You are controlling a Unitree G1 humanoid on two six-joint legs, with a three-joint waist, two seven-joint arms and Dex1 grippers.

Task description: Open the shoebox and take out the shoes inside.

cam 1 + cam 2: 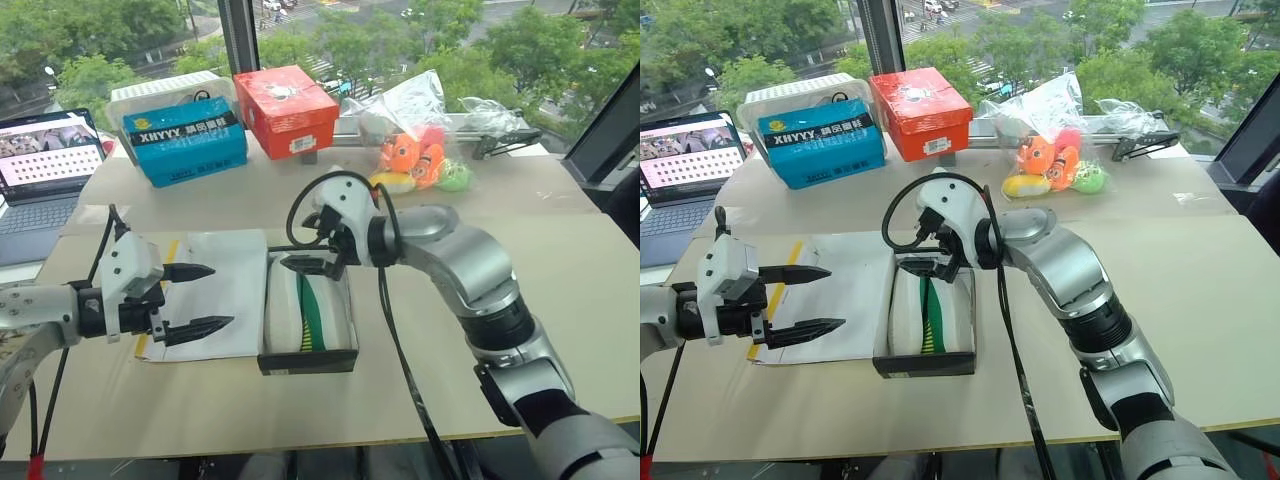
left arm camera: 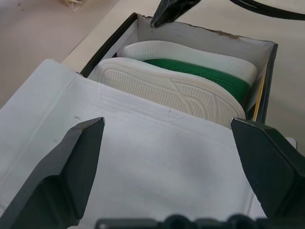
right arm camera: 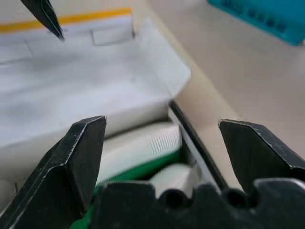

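Two green, white-soled shoes fill the open shoebox.

This looks like a test room in an office building, set up for robot trials. A wide beige table stands against a big window, and through the glass there are treetops and a street far below, so the room is on a high floor. A laptop lies open at the table's left edge, its screen showing rows of small pictures, perhaps a data page. Goods are laid out like samples: a blue box, a red box, a white box behind them, and toys in clear plastic.
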